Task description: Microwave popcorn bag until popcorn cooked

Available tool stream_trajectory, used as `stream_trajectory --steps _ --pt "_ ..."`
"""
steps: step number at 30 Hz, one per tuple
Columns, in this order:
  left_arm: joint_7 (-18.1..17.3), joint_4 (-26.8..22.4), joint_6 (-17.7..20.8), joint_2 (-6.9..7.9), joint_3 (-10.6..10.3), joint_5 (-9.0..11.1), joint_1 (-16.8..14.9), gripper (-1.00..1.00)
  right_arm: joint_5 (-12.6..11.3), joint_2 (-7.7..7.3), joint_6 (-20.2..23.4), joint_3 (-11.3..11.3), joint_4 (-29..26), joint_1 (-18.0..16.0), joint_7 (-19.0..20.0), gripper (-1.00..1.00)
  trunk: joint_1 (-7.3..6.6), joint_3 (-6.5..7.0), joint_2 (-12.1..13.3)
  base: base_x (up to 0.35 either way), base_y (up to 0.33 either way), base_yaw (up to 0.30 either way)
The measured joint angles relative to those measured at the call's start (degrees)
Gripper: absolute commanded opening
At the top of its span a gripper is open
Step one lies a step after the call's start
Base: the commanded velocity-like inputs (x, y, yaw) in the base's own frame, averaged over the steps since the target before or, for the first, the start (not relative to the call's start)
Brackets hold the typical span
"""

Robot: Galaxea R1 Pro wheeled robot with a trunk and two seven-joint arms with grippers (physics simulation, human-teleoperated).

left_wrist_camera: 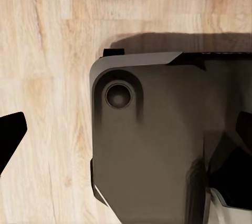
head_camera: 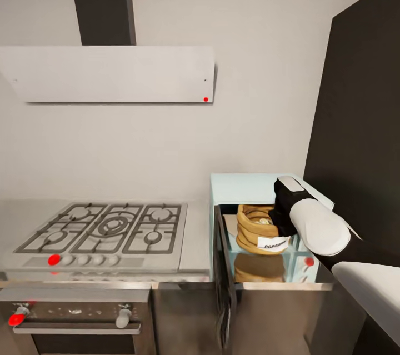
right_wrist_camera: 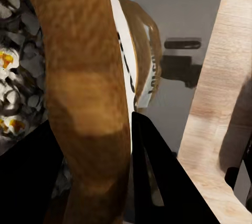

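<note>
One popcorn bag (head_camera: 259, 229) sits inside the one mint-blue microwave (head_camera: 244, 188), whose dark glass door (head_camera: 224, 283) hangs open toward the hob. The right tool (head_camera: 278, 216) reaches into the cavity and is clenched on the bag's rolled rim (right_wrist_camera: 86, 77), one black finger (right_wrist_camera: 163, 176) outside it and one inside, over pale popcorn (right_wrist_camera: 16, 77). The microwave stands on the steel desk (head_camera: 197, 244) just beside a gas hob (head_camera: 105, 227) with five burners. One hood (head_camera: 108, 73) hangs above, one built-in oven (head_camera: 75, 316) below. By the left wrist camera, a black fingertip (left_wrist_camera: 10, 137) hangs over wood flooring (left_wrist_camera: 47, 50); whether that tool is released, I cannot tell.
</note>
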Motion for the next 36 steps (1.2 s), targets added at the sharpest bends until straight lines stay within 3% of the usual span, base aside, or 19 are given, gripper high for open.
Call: stream_trajectory --steps 36 --pt "0.0 0.0 0.0 0.00 0.1 0.0 0.0 1.00 0.1 -0.01 0.0 0.4 -0.1 0.0 0.1 -1.00 0.02 0.00 0.0 0.042 0.000 0.000"
